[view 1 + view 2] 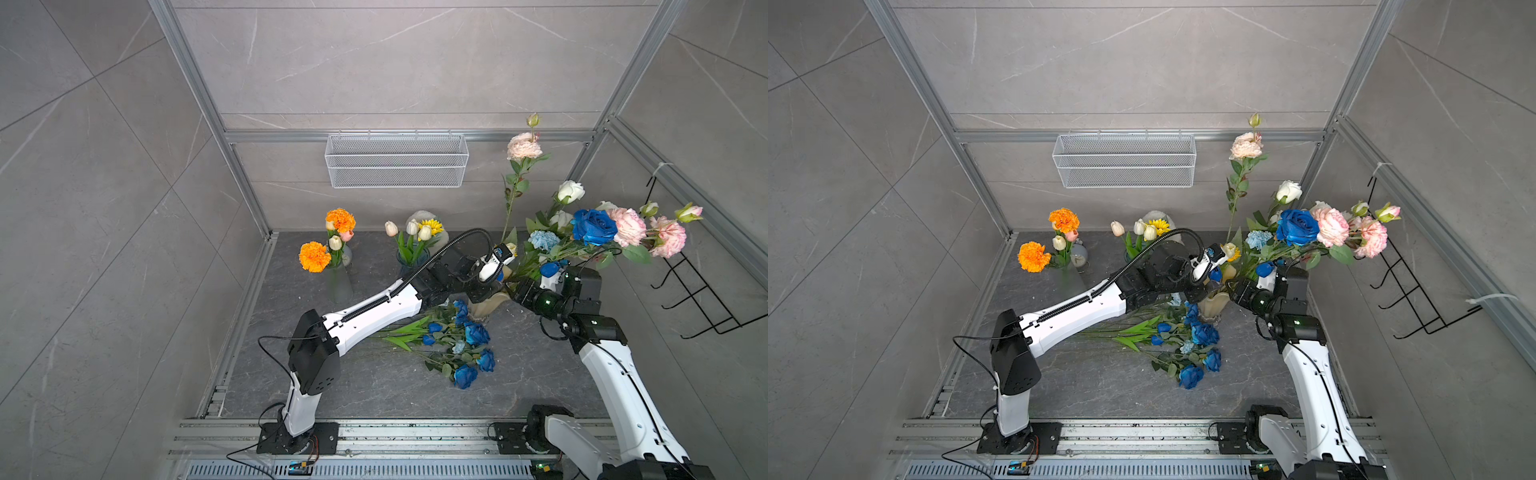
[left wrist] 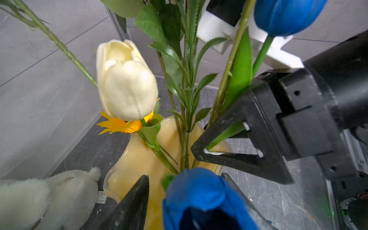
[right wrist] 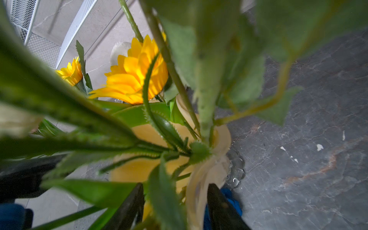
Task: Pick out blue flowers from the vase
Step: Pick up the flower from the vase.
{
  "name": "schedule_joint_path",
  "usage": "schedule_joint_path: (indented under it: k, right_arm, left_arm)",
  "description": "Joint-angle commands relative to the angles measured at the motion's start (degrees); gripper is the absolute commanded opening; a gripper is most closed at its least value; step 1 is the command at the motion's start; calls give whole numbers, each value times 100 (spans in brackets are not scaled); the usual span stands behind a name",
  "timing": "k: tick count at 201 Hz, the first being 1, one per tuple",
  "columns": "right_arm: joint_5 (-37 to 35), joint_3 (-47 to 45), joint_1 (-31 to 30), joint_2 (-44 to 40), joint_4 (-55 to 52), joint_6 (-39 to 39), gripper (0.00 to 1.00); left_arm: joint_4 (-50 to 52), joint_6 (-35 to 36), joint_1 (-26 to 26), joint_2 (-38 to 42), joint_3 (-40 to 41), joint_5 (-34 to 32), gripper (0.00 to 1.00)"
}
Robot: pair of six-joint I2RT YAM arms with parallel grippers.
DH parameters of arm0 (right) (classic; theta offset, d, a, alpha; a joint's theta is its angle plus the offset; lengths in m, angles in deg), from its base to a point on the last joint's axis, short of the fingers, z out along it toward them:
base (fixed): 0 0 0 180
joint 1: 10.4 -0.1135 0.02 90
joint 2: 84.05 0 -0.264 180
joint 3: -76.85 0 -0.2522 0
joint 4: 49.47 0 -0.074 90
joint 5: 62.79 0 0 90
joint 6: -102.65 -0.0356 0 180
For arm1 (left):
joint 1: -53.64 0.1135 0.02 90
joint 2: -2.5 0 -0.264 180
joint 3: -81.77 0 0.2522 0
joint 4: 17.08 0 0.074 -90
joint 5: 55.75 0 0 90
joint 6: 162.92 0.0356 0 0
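blue tulip (image 2: 199,195) sits between left gripper (image 2: 185,175) jaws, clamp unclear; right gripper (image 3: 175,185) straddles vase (image 3: 139,169) rim, grip unclear too.

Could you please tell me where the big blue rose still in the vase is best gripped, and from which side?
Probably its stem just below the blue rose, jaws across it, coming from the robot's side. The head leans out rightward from the vase, pink flowers press against its right, and the bloom itself would crush.
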Motion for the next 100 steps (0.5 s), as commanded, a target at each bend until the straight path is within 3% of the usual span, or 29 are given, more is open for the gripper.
schedule_joint_path:
  k: [1,23,69,100]
  right_arm:
    - [-12,-57,-37,-48,109,-70,53]
    - [-17,-67,-36,-66,118,-78,53]
    - [-28,-93,-38,-92,109,-87,53]
    - [-44,-106,-36,-89,103,-78,53]
  left_arm:
    - [-482,-224,2,-53,-82,-8,55]
    - [-655,-276,3,-67,3,-88,50]
    - [-964,-242,1,-43,17,-225,21]
    - [-958,-171,1,70,-24,-237,18]
